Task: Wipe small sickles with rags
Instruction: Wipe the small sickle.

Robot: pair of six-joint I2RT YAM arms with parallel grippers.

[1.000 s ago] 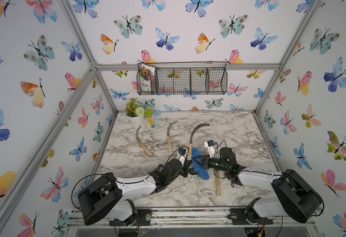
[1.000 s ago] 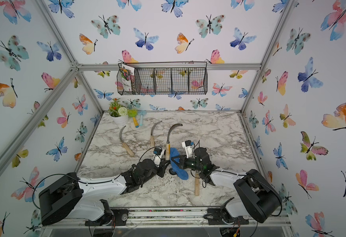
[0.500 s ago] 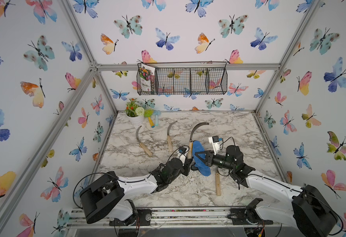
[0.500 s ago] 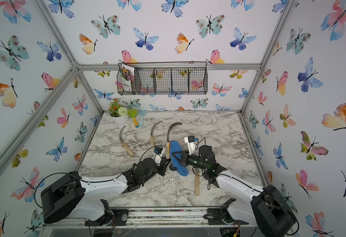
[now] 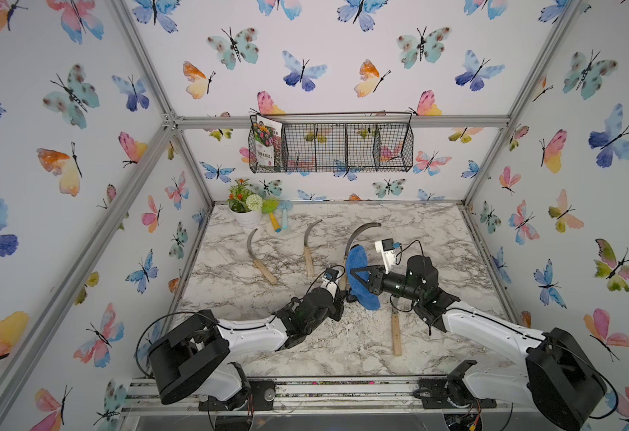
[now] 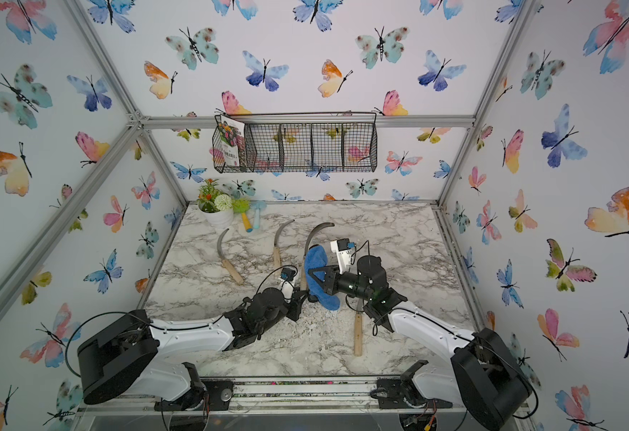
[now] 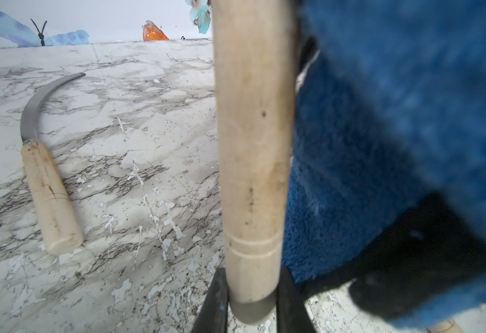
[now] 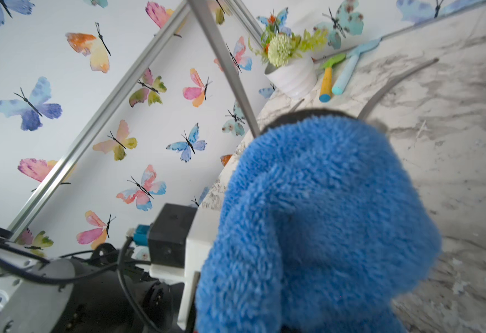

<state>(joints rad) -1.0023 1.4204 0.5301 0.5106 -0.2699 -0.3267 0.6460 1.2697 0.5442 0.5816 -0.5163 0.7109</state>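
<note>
Pinches the raised sickle by its handle end in the left gripper, with long axis running away toward the back wall; clamps the blue rag in the right gripper, beside the blade's base on the right arm's side; calls for stroking tipward along that axis.

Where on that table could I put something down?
Barest: the far right corner of the white marble tabletop, beyond the right hand gripping the fluffy blue cloth. Crowded: the middle, where the left hand holds a grey-bladed wooden-handled sickle; and far left, two more sickles, a white flowerpot.
</note>
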